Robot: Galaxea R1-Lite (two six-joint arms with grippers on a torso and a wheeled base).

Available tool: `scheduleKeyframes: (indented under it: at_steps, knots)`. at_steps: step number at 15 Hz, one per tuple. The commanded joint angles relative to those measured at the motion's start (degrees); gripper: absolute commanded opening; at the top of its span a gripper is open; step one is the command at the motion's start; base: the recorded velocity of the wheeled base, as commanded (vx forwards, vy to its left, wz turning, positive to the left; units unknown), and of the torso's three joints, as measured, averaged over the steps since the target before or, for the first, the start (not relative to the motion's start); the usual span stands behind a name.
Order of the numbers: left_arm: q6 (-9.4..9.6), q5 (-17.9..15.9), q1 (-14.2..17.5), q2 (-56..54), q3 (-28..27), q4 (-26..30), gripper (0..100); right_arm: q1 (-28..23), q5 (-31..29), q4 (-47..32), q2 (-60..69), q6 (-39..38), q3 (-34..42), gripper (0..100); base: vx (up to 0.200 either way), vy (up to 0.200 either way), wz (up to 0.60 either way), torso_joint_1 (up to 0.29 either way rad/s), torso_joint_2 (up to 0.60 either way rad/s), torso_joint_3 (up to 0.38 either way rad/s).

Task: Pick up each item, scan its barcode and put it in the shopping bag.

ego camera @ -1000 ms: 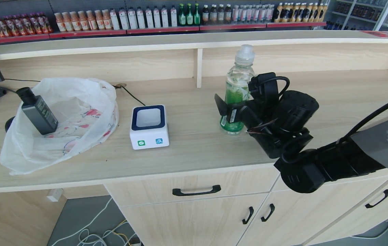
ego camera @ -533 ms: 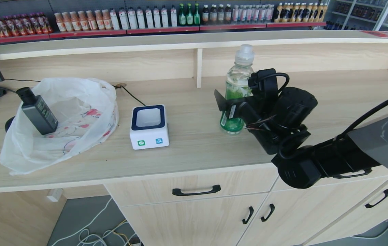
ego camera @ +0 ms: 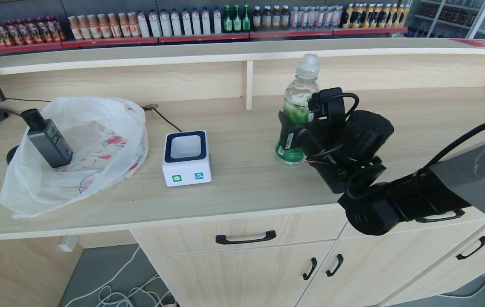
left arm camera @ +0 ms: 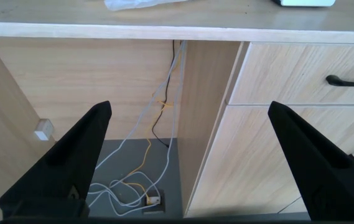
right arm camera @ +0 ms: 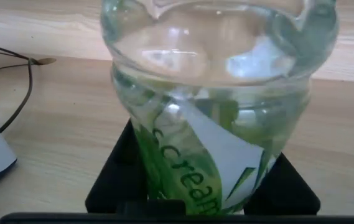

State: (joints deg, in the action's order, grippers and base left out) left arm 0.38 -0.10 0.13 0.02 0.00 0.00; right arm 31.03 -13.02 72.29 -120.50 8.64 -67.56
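Right gripper point(ego camera: 294, 133) clamped on the upright bottle point(ego camera: 298, 96); scanner point(ego camera: 186, 157) sits leftward along the counter point(ego camera: 246, 187). Left gripper point(left arm camera: 189, 162) gapes, farther off.

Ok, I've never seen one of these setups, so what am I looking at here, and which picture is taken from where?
This is a two-armed robot at a shop counter. The wide picture comes from a camera on its head, looking down; the other two come from cameras on its wrists. On the counter are a white plastic shopping bag, a small white scanner box and a clear drink bottle with a green label. The right end effector, the two-fingered grasping part, is closed around that bottle; its wrist picture shows the bottle close up. The left end effector hangs open in front of the counter's edge, facing the cupboards and holding nothing.
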Motion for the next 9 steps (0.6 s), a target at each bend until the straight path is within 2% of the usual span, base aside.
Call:
scheduleKeyframes:
  at_steps: [1, 9]
  knots:
    - [-0.03, 0.0, 0.0, 0.0, 0.0, 0.0, 100, 0.0, 0.1, 0.0, 0.1, 0.1, -0.4, 0, 0.000, 0.000, 0.00, 0.000, 0.00, 0.000]
    - [-0.03, 0.0, 0.0, 0.0, 0.0, 0.0, 100, -1.1, 0.1, 0.0, 1.1, 0.1, -0.8, 0, 0.000, 0.000, 0.00, 0.000, 0.00, 0.000]
